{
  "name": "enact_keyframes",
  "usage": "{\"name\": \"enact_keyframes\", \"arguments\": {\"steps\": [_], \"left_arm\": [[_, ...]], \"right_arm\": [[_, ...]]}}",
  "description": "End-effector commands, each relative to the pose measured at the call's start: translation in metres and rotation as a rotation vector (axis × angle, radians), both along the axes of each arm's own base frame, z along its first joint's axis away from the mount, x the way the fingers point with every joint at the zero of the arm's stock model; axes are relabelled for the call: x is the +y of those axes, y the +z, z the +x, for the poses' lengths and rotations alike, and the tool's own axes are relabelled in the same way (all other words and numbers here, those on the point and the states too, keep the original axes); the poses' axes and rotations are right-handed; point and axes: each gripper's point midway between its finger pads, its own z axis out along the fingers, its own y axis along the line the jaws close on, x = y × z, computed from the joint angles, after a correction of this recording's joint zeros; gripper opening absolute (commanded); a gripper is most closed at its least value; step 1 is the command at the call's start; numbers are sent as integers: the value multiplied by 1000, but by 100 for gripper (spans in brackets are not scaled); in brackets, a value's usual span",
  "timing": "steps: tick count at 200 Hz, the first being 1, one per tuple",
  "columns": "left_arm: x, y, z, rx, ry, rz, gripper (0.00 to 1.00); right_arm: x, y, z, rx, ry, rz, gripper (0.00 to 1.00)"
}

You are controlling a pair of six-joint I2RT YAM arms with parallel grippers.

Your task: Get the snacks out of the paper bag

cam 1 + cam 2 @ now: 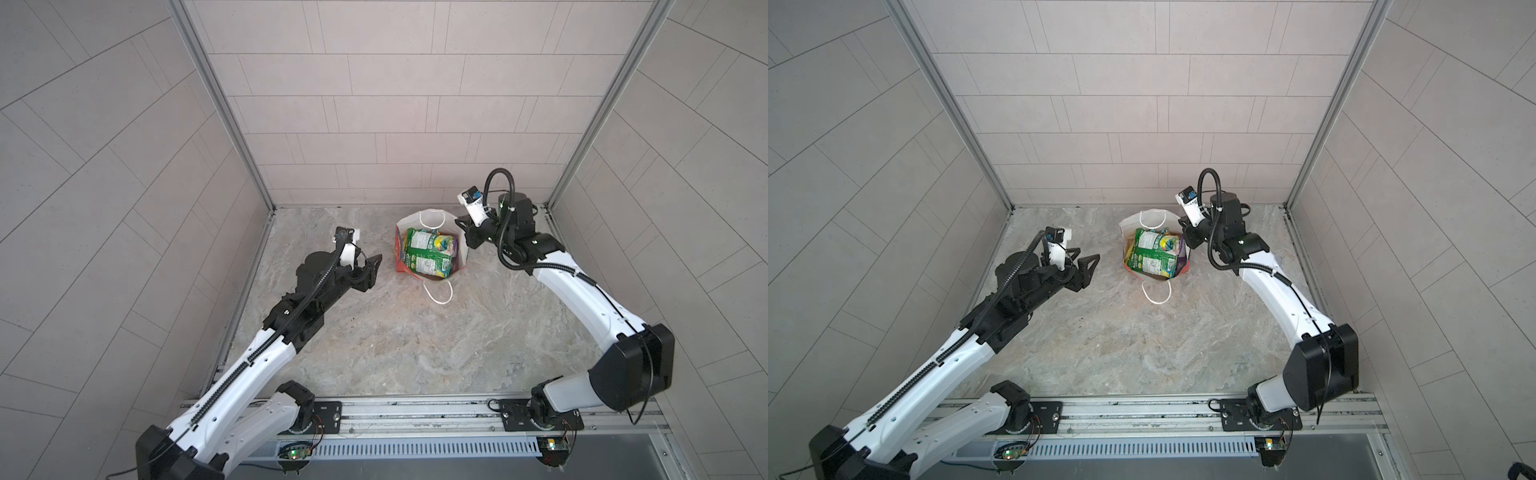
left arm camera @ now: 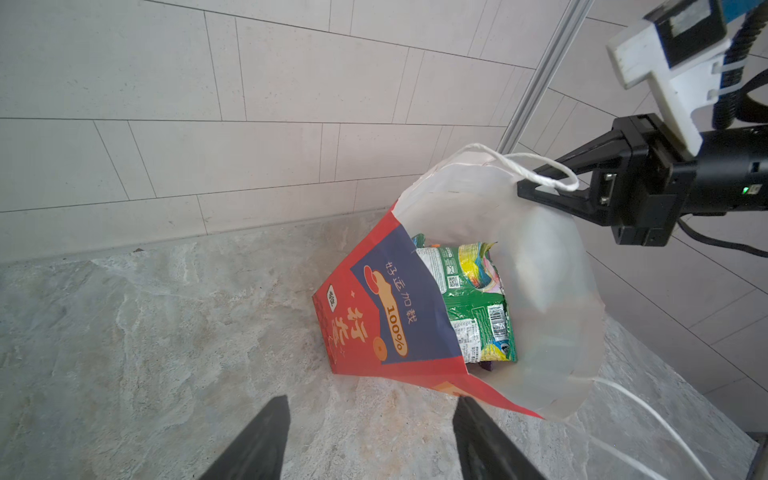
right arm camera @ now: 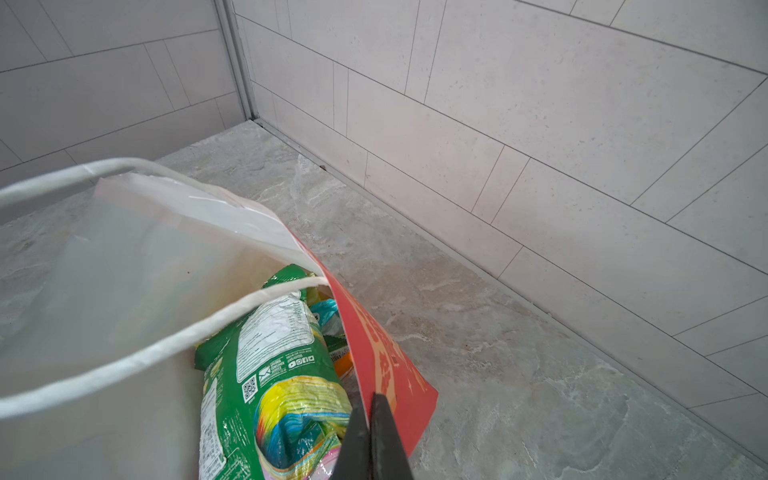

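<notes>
We see a grey, marbled stone-look table [image 1: 415, 345] boxed in on three sides by pale tiled walls [image 1: 374, 104]. Metal posts [image 1: 224, 112] run up the back corners, and a rail [image 1: 415, 409] along the front edge carries both arm bases.

The left arm [image 1: 270, 353] stretches forward from the rail's left end. The left gripper [image 1: 1089, 253] is held over the table to the left of the paper bag [image 1: 401, 253], apart from it and pointing its way. Its jaws are spread wide with nothing between them. The right arm [image 1: 582, 291] rises from the rail's right end, bends at the elbow and reaches back towards the bag's far right rim. The right gripper [image 3: 370, 401] is clamped there, and in the right wrist view we see the bag's red wall pinched between its two fingers.

The bag stands on the table towards the back, a little right of the middle, with its mouth open and its white inside showing. One cord handle [image 1: 438, 291] lies on the table in front of it. The snacks [image 1: 428, 249] are all inside the bag: green packets on top, with teal, orange and purple edges showing beneath.

On the bag's blue panel, in the left wrist view, we read "100%" and the characters "好运加载", with larger gold characters on the red beside it. The green packets show a white nutrition panel, a QR code and a barcode, but the small print is too fine for us to read.
</notes>
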Motion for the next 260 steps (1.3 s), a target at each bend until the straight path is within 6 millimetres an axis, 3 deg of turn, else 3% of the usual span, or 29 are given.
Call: {"name": "enact_keyframes", "arguments": {"steps": [1, 23, 59, 92, 142, 215, 260], "left_arm": [[-6, 4, -13, -32, -59, 55, 68], [-25, 7, -27, -41, -175, 99, 70], [-60, -2, -53, -17, -357, 247, 71], [-95, 10, -52, 60, -414, 200, 70], [-144, -11, -32, 183, -392, 186, 70], [-167, -30, 4, 214, -249, 219, 71], [-178, -54, 20, 256, -200, 253, 71]], "right_arm": [[13, 57, -14, -198, 56, 100, 0], [14, 51, -24, -181, 53, 109, 0], [11, 42, -32, -144, 10, 112, 0], [11, 41, -36, -171, -5, 112, 0], [10, 45, -42, -211, 1, 107, 0], [11, 45, -41, -220, 1, 113, 0], [12, 44, -41, -222, 6, 114, 0]]}}
